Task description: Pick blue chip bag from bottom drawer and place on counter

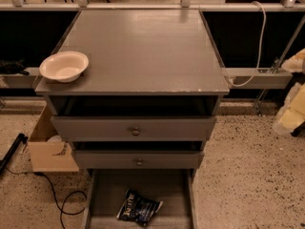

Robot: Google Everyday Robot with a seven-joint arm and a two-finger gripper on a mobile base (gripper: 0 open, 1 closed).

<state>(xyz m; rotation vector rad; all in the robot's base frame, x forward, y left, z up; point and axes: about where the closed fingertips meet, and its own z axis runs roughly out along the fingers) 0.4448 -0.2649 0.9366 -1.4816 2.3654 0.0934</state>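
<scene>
Blue chip bag (pixel 138 208) is lying flat on the floor of the bottom drawer (pixel 174 190), which is sitting pulled right out at the base of the grey cabinet. The bag is resting a bit left of centre, tilted, with its white lettering facing up. The two knobbed drawers above it, the top drawer (pixel 95 128) and the middle drawer (pixel 105 160), are hanging partly open too. The counter (pixel 143 46) is looking smooth and slightly glossy, with pale chips showing along its front edge, and a white bowl (pixel 64 66) is sitting at its front left corner. Down on the speckled floor (pixel 248 175), a cardboard box (pixel 47 154) is standing left of the cabinet with a black cable (pixel 58 202) curling beside it. The gripper (pixel 291 111) is hovering at the far right edge, well apart from the cabinet, and it's spread wide open.
</scene>
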